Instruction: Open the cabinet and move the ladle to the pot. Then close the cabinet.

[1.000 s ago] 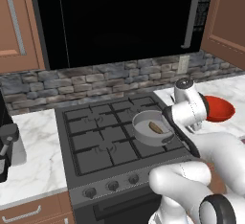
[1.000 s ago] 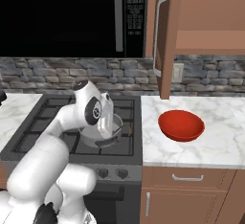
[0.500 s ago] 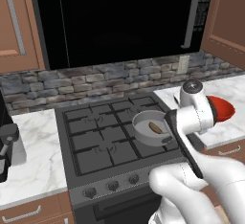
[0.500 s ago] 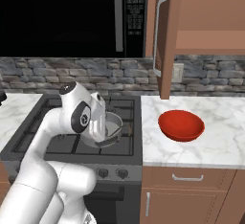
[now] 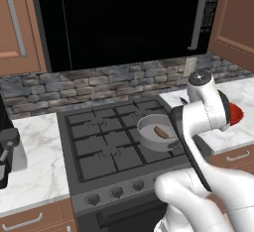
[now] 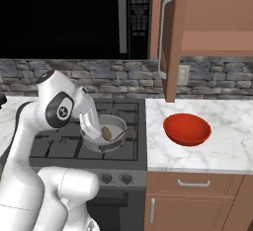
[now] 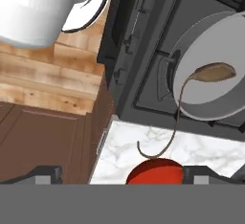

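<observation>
Right base view: the reddish-brown wooden wall cabinet door (image 6: 169, 37) hangs open, up and to the right of my gripper (image 6: 90, 124). My fingers are spread wide, holding nothing. The thin dark-brown ladle (image 7: 191, 98) rests scoop-down in the shallow grey metal pot (image 6: 106, 132), handle overhanging the rim.

arm (image 6: 29, 175): glossy white, rounded, bulbous links
joints: dark grey discs, one bearing a small white emblem
wrist cap (image 5: 200, 78): white disc with small screw marks
hand finger tips (image 7: 48, 174): small, dark grey, blocky
</observation>
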Tool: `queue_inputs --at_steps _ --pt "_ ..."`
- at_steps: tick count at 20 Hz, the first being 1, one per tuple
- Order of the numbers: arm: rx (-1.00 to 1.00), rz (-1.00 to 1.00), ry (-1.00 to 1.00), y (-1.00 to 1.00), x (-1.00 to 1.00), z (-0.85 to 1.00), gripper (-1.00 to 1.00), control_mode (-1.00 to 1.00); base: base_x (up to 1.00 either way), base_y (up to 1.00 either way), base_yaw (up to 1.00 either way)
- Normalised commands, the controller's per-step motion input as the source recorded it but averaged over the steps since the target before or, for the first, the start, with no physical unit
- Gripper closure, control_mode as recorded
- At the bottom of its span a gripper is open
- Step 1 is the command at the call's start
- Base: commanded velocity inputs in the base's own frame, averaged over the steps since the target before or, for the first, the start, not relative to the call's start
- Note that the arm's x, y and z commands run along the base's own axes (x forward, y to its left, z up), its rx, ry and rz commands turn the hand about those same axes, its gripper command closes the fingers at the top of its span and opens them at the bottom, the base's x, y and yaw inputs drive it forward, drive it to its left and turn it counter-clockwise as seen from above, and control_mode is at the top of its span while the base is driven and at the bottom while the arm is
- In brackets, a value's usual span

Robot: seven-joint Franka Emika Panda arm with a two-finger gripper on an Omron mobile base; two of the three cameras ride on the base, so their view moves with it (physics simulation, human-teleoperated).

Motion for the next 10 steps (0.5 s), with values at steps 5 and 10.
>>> queue_inputs --at_steps 5,10 --pt "-0.16 0.17 0.26 0.09 -0.39 0.77 -1.00 -1.00 0.00 0.00 0.00" --pt "-0.07 0.20 0.03 0.09 -0.55 0.44 -1.00 -1.00 0.00 0.00 0.00"
